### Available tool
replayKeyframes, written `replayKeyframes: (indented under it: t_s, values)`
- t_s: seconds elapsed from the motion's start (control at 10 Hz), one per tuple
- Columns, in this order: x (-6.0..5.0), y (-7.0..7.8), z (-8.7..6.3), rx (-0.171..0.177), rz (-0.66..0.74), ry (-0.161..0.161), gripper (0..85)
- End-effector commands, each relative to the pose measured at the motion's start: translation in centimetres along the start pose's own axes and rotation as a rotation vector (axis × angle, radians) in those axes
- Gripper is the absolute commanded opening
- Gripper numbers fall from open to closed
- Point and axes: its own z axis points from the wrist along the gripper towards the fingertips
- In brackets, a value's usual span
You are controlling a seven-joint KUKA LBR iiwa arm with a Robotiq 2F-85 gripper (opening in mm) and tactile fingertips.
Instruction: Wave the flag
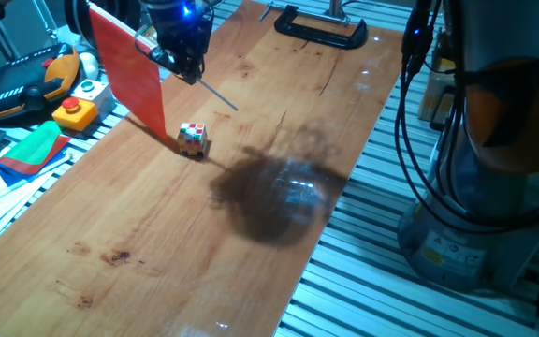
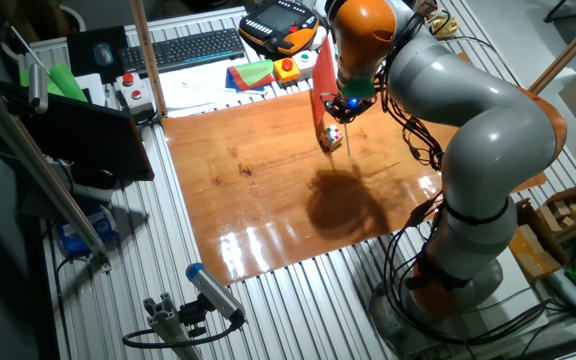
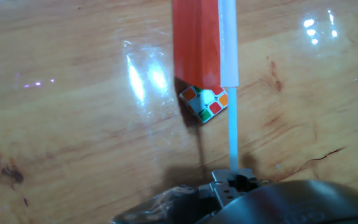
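The flag (image 1: 129,70) is a plain red sheet on a thin white stick. It hangs tilted above the wooden table, with the sheet's lower corner close over a small multicoloured cube (image 1: 192,139). My gripper (image 1: 182,62) is shut on the stick, whose free end pokes out past it to the right. In the hand view the flag (image 3: 196,40) fills the top middle. Its white stick (image 3: 232,124) runs down into my gripper (image 3: 234,179), and the cube (image 3: 205,102) lies just below the sheet. From the other fixed view, the flag (image 2: 323,85) hangs beside my gripper (image 2: 346,106).
A black clamp (image 1: 321,28) sits on the table's far edge. Off the left edge lie a red-and-green folded cloth (image 1: 31,150), a yellow box with a red button (image 1: 75,112) and a teach pendant (image 1: 21,89). The arm's base (image 1: 475,225) stands to the right.
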Motion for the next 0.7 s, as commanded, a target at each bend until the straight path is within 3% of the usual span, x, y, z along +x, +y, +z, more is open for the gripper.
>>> replayKeyframes:
  t_s: [0.0, 0.5, 0.6]
  values:
    - [0.0, -0.01, 0.01, -0.003, -0.002, 0.001, 0.7]
    - [-0.03, -0.01, 0.13, -0.033, 0.223, 0.008, 0.7]
    - [-0.07, 0.07, 0.19, -0.053, 0.28, 0.005, 0.7]
